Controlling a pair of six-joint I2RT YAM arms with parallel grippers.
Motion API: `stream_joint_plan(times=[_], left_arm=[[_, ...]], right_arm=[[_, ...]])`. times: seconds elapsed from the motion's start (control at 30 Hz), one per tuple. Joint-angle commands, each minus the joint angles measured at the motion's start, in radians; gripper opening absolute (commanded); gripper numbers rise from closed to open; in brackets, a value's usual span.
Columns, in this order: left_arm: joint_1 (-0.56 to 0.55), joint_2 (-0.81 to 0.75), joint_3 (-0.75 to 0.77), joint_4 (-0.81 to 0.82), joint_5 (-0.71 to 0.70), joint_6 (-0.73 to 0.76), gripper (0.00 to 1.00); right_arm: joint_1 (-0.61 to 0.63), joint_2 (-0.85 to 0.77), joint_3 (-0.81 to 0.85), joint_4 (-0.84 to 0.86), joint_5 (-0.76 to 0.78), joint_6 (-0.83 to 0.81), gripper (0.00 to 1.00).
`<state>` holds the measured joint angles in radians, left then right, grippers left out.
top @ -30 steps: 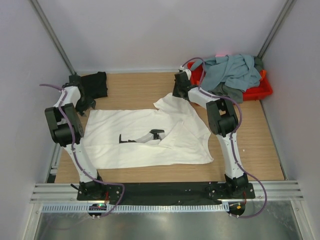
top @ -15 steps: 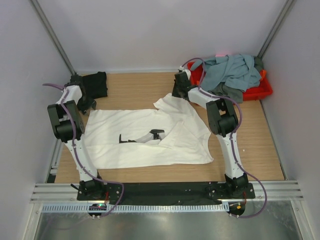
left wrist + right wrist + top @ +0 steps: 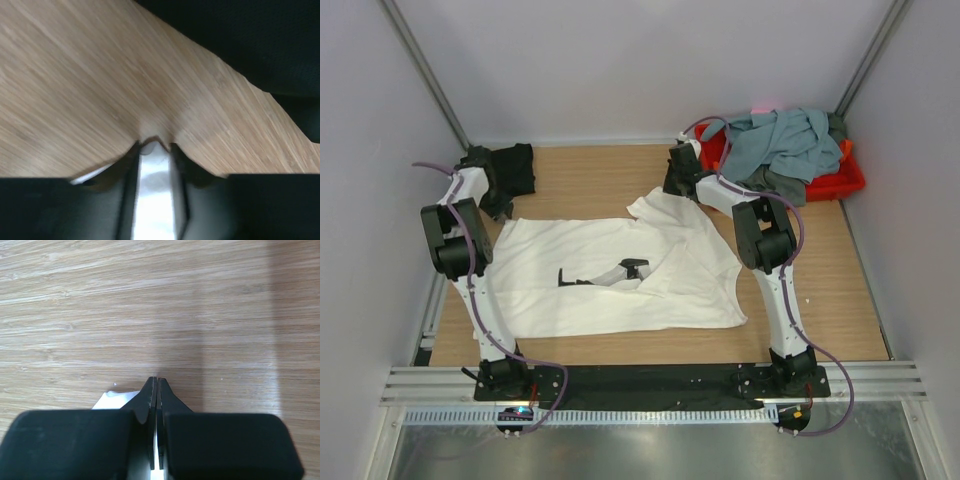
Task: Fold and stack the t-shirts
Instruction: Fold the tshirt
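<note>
**White t-shirt lying flat, with two robot grippers at its far edge**

White t-shirt point(image 3: 620, 270) lies spread on a wooden table point(image 3: 590, 175). Its long axis runs side to side, from the left gripper point(image 3: 155, 145) across to the right gripper point(image 3: 155, 380). A pointed flap, probably a sleeve, sticks out toward the far side and ends right at the right gripper. A small dark mark sits near the shirt's middle. Which end is the collar cannot be told.

Only the overhead view takes in the whole scene. One black t-shirt point(image 3: 510, 168) lies bunched just beyond the left gripper, in the far corner. One red tray point(image 3: 850, 182) sits to the right of the right gripper, heaped with crumpled shirts. A grey-blue t-shirt point(image 3: 782, 135) lies on top with a dark grey t-shirt point(image 3: 775, 185) under it. How many shirts the heap holds cannot be counted.

Only the wrist views show the fingers close up. At the left gripper, the two fingers stand a little apart with white cloth filling the narrow gap. Whether they pinch it cannot be told. Black cloth shows past them, up and to the right. At the right gripper, the jaws are pressed together. A white corner peeks out beside them and a thin white line runs along their seam, so they are clamped on the white shirt's edge.
</note>
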<state>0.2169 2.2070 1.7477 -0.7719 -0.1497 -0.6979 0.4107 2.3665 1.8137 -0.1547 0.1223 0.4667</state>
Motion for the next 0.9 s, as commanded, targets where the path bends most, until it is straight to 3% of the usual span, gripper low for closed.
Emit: stream_joint_plan(times=[0.0,0.1,0.2,0.63,0.87], left_arm=[[-0.005,0.03,0.038,0.002,0.001,0.009,0.25],[-0.008,0.03,0.035,0.002,0.01,0.012,0.1],[-0.016,0.02,0.033,0.002,0.009,0.018,0.01],[-0.036,-0.107,-0.016,-0.004,-0.056,0.072,0.0],[-0.034,-0.185,-0.013,-0.029,-0.04,0.092,0.0]], right_arm=[[0.004,0.0,-0.001,-0.016,-0.021,0.003,0.02],[0.007,0.0,-0.001,-0.013,-0.029,-0.002,0.01],[0.007,-0.004,-0.004,-0.009,-0.03,-0.005,0.01],[0.005,-0.044,-0.002,-0.003,-0.029,-0.034,0.01],[0.005,-0.186,-0.023,-0.051,-0.027,-0.086,0.02]])
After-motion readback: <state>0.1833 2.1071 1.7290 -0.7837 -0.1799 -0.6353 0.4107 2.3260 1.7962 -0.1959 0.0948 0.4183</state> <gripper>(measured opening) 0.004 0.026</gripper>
